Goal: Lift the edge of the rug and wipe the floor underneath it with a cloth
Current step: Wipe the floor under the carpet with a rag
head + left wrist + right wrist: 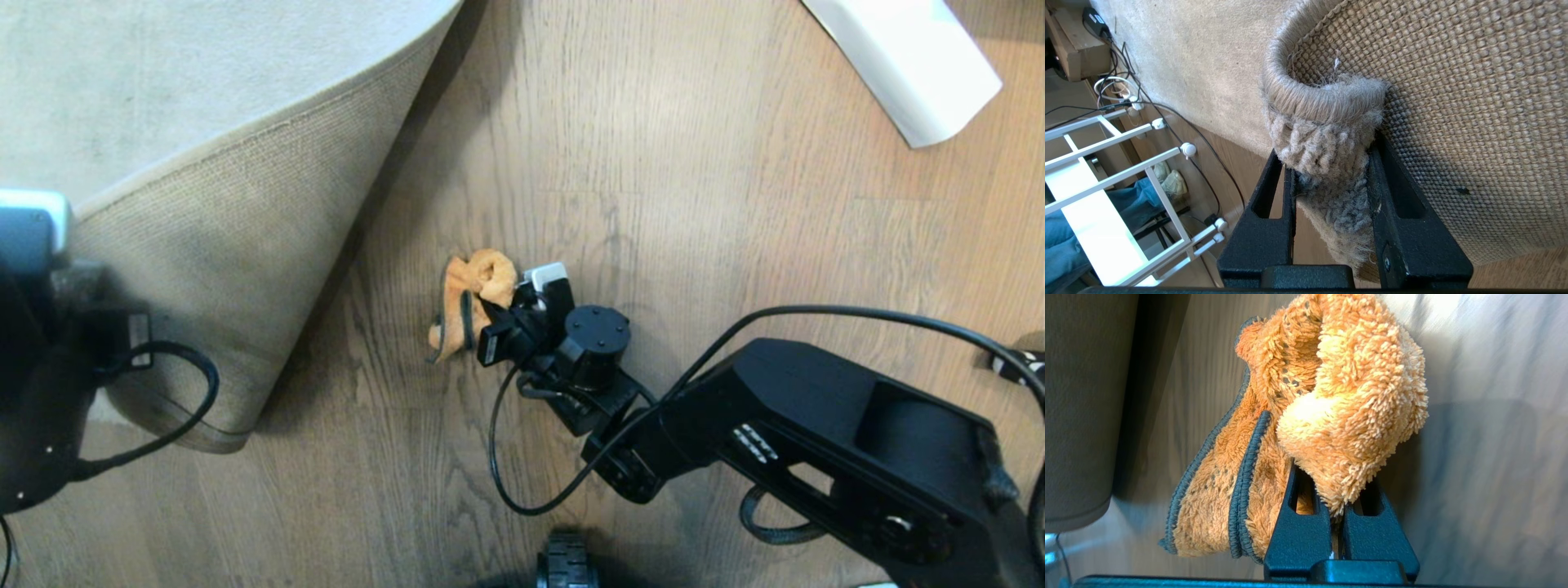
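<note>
The rug edge point(245, 237) is folded back, showing its tan woven backing above the floor point(653, 163). My left gripper point(1331, 163) is shut on the rug's fuzzy grey corner point(1327, 106) and holds it up; in the head view the left arm point(49, 343) shows, at the far left. My right gripper point(490, 314) is shut on the orange cloth point(473, 286), low over the bare planks just right of the lifted rug. The right wrist view shows the cloth point(1351, 396) bunched between the right gripper's point(1331, 477) pinched fingers, dark trim hanging to one side.
A white rolled paper sheet point(906, 61) lies at the back right. My base wheel point(563, 563) sits at the near edge. Beyond the rug, the left wrist view shows a white rack point(1106, 183), floor cables point(1126, 94) and a person's legs point(1069, 241).
</note>
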### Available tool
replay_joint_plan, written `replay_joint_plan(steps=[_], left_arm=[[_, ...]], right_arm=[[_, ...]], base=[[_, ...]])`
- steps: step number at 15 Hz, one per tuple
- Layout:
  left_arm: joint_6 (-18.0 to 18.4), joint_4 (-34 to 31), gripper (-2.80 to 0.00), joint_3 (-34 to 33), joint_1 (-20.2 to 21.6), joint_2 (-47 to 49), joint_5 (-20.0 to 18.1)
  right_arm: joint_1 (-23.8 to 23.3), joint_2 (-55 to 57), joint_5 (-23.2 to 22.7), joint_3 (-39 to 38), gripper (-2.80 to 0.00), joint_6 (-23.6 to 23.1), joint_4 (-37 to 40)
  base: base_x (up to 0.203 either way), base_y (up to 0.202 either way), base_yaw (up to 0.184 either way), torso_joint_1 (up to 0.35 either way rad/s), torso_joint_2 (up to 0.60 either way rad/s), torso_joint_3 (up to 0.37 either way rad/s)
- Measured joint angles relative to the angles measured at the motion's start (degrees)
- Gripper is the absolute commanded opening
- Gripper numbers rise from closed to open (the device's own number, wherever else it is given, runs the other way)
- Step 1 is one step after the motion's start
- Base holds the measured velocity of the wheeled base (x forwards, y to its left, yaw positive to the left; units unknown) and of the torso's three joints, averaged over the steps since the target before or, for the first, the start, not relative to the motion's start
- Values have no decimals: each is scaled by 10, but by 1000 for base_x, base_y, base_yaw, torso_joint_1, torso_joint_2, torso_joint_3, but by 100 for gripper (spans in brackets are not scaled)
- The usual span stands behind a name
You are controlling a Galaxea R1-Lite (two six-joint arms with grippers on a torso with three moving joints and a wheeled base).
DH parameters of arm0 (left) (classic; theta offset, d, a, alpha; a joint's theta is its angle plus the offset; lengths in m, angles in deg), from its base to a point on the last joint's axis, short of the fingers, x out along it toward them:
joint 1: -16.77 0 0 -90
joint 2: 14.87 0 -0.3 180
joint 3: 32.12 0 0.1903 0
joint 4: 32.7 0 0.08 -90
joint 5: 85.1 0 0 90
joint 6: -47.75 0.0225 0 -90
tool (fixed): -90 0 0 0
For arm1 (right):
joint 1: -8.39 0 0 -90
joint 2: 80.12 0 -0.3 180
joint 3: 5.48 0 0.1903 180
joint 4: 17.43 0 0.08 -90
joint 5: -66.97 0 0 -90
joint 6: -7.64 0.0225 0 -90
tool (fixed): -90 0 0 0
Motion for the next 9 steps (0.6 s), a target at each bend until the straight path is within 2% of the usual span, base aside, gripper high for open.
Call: replay_joint_plan(steps=[5, 9], left_arm=[[0, 0, -280, 0, 0, 0, 0], [0, 0, -280, 0, 0, 0, 0]], right_arm=[[-20, -9, 1, 2, -280, 0, 0], [-13, -11, 5, -2, -280, -1, 0]], base=[[0, 0, 0, 0, 0, 0], [0, 0, 0, 0, 0, 0]])
